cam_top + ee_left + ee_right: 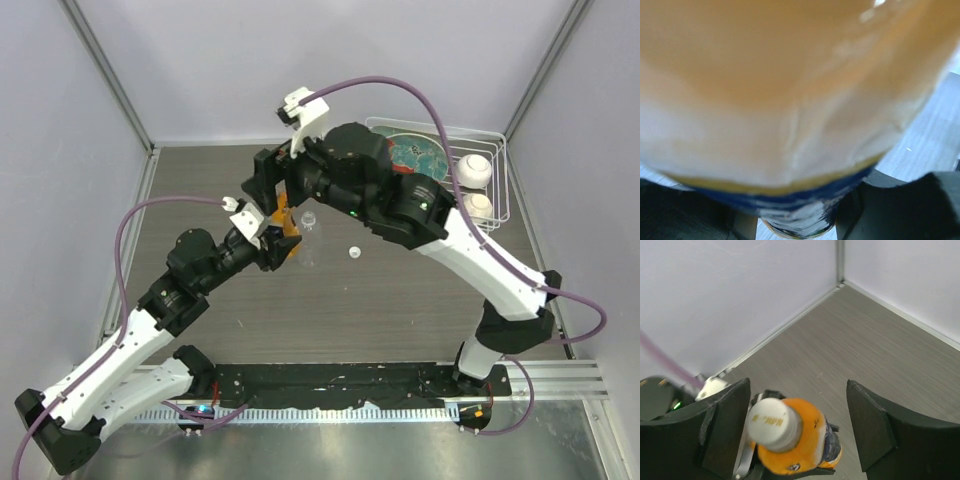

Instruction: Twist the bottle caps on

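While left jaws clamp orange bottle (807, 440), right jaws stand wide astride cap (772, 424).

bright, even light; left wrist view (orange bottle (790, 100)) all blur.

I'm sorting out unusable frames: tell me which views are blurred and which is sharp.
Left wrist view: the orange bottle fills the frame, too close, wholly out of focus. Right wrist view: motion-blurred, the lettering on the bottle's cap smeared. Top view: sharp, evenly lit.
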{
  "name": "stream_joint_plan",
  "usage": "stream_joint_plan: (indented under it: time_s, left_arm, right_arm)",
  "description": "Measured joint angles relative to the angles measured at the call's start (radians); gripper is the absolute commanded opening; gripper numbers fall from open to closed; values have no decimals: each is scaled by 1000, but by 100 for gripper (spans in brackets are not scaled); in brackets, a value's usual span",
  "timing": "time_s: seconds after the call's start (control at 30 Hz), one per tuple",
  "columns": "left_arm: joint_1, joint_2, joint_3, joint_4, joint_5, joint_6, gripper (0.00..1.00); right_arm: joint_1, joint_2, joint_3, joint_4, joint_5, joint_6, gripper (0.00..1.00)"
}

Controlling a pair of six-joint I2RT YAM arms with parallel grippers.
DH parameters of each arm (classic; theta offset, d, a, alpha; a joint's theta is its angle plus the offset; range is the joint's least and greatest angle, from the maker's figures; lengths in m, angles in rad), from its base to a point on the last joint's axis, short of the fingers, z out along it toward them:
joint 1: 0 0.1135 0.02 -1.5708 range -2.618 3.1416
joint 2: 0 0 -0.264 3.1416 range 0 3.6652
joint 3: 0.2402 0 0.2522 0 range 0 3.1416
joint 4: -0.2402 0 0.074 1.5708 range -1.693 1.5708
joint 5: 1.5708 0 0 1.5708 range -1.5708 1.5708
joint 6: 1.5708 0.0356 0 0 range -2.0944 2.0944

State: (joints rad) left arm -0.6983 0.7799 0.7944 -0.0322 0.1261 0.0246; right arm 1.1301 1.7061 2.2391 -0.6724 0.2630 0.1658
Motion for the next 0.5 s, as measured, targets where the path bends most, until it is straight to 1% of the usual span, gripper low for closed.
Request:
stream_joint_plan:
  time_s: [0.17,0.3,0.4,0.5]
  left_arm:
    - [0,-2,0,-15,175,-9,0]
    - [0,6,0,-58,357,-12,0]
    - [0,13,1,-90,529,-11,0]
    - [0,24,8,-123,719,-4,0]
  right_arm:
    - [-18,-142,-84,-8,-224,-7,84]
    - [-32,-271,-167,1,-439,-53,84]
    - [-42,-362,-244,12,-583,-94,78]
    - [-53,-408,-291,22,-698,-121,71]
